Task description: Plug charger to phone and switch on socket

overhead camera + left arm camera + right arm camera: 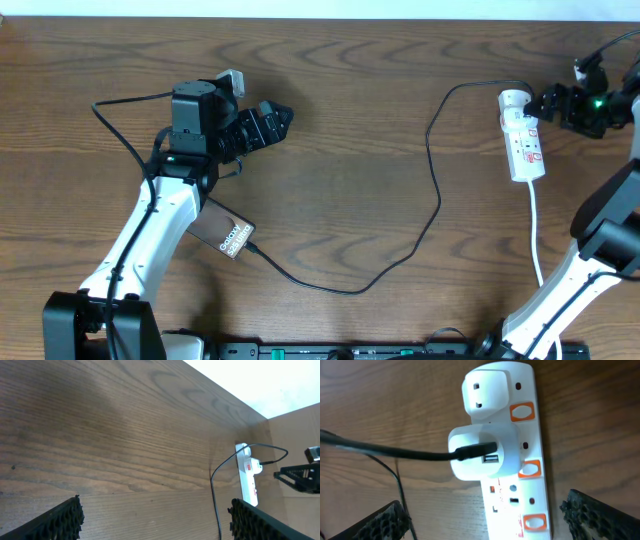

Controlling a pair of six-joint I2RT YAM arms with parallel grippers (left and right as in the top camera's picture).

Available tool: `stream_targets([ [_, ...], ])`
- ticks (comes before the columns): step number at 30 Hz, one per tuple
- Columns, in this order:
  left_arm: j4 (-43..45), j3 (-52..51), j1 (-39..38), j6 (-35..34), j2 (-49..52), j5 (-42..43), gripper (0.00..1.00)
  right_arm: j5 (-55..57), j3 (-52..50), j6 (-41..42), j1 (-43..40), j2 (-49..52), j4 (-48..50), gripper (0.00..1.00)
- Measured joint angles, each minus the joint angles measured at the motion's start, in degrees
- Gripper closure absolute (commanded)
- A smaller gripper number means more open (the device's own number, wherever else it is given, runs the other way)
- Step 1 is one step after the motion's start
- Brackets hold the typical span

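overhead, left gripper (275, 120) and right gripper (545, 102) both gaped empty; the charger (437, 190) looked light and limp, probably best pinched at its stiffer tip beside the phone (228, 233).

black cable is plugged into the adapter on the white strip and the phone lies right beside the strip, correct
No. The cable is plugged into the adapter on the strip, but the phone lies across the table, beside the left arm; the overhead view shows it.
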Motion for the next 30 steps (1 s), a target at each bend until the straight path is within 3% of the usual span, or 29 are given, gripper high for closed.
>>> stream_targets([
  [12,0.0,0.0,0.0,0.0,0.0,0.0,0.09,-0.4,0.0,-0.8,3.2,5.8,1.2,0.04],
  [30,-2.2,0.0,0.0,1.3,0.0,0.0,0.09,4.4,0.6,0.4,5.8,5.9,2.0,0.04],
])
